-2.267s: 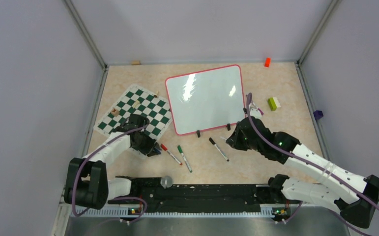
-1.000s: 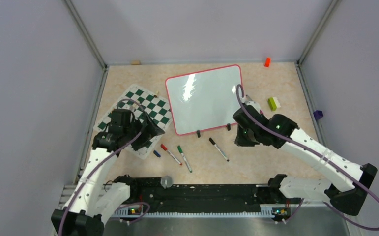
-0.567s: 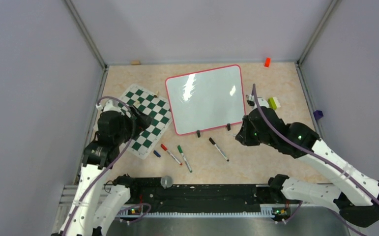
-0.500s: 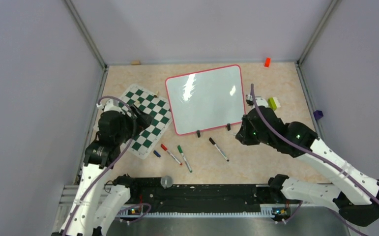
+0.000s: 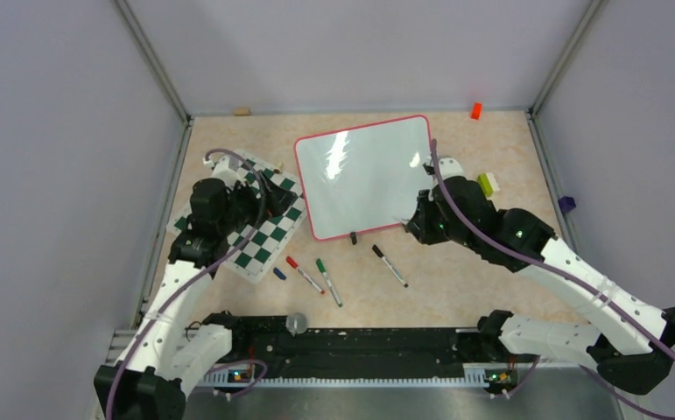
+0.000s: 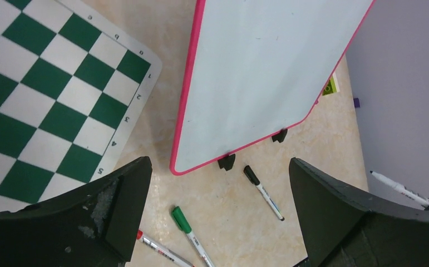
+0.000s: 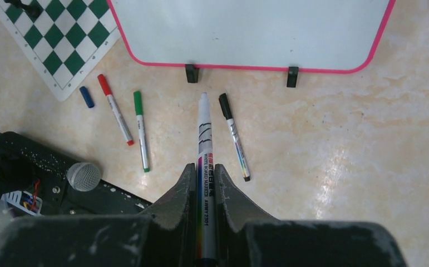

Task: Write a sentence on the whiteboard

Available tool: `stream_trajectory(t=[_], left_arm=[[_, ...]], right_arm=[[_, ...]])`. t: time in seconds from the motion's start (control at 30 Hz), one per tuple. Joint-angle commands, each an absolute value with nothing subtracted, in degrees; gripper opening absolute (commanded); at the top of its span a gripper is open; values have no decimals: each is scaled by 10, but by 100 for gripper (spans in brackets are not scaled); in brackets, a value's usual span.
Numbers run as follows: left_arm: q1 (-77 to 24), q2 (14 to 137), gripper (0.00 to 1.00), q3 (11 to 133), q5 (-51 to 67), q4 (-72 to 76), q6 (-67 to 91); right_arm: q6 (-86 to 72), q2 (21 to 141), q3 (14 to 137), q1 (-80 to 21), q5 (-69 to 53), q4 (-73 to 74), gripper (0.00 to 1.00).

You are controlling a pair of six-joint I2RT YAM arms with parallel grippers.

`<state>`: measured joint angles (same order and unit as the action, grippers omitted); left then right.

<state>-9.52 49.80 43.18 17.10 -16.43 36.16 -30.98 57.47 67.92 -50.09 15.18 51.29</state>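
While left fingers (image 6: 98, 214) gape empty beside the whiteboard (image 5: 364, 175), right fingers (image 7: 180, 203) pinch a marker (image 7: 203, 139) near it.

**Loose Items on the Desk**

A green-and-white chess mat (image 5: 268, 234) lies at the left of the beige desk (image 5: 456, 289). Off its near corner sits a blue cap (image 5: 279, 273), then a red marker (image 5: 304, 274) and a green marker (image 5: 328, 282) side by side. A black marker (image 5: 389, 265) lies apart to their right. An orange block (image 5: 475, 110) and a wooden block (image 5: 242, 111) sit at the far edge. A green-and-white block (image 5: 488, 184) lies at the right, with a purple piece (image 5: 566, 205) beyond it.
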Motion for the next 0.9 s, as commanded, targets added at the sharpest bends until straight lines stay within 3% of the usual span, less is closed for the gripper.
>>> stream_trajectory(t=[0.0,0.2,0.43,0.87], left_arm=[[-91,509,99,436,202,-71,286],[-84,576,99,458,243,-47,248],[-82,593,99,387,300,94,289],[-80,646,99,395,350,103,312]], right_arm=[[-283,571,696,-497,151,441,0],[-266,618,723,-497,179,408,0],[-302,647,717,-493,207,390,0],[-299,689,749,-430,165,379,0]])
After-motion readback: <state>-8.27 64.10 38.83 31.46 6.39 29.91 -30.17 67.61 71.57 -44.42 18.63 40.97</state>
